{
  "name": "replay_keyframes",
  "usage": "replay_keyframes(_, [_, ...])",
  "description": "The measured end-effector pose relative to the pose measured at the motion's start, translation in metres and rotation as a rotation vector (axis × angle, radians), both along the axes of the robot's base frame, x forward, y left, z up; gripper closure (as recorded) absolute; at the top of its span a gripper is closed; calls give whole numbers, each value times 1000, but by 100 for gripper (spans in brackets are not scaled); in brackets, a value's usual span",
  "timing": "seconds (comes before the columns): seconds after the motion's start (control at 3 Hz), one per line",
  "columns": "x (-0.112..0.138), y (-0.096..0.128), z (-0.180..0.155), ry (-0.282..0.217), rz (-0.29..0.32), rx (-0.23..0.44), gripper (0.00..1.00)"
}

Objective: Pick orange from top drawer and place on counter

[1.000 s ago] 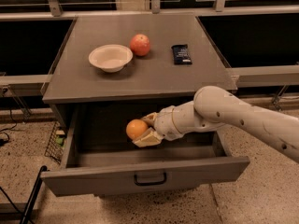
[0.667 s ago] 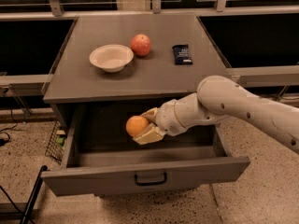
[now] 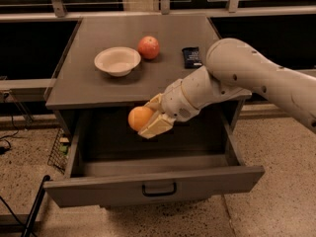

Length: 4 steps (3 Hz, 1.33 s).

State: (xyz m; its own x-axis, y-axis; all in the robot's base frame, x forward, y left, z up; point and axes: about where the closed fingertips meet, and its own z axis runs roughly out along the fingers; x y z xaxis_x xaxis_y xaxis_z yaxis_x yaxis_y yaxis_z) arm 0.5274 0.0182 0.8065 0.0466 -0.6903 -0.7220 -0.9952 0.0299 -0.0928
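The orange (image 3: 138, 117) is small, round and yellow-orange. My gripper (image 3: 146, 116) is shut on the orange and holds it in the air above the open top drawer (image 3: 153, 184), just below the front edge of the counter (image 3: 148, 83). The white arm reaches in from the right over the drawer. The drawer is pulled out, its grey front panel with a small black handle (image 3: 159, 189) faces the camera. The drawer's inside looks dark and bare.
On the counter stand a white bowl (image 3: 117, 60), a pink-red round fruit (image 3: 148, 47) and a small dark packet (image 3: 191, 57). A black wire rack (image 3: 58, 149) sits on the floor left of the cabinet. Dark window panels run behind.
My gripper has lifted the orange up out of the drawer, from near the drawer's bottom to just below the counter's edge. The arm has risen with it.
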Motion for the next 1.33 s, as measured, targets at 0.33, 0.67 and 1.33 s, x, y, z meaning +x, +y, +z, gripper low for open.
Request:
replay_keyframes(0.33, [0,1,4,-2,1,3,100])
replay_keyframes(0.67, [2,2,29,-5,-6,2,100])
replay_keyframes(1.33, [37,-8,83,-70,-64,-2,100])
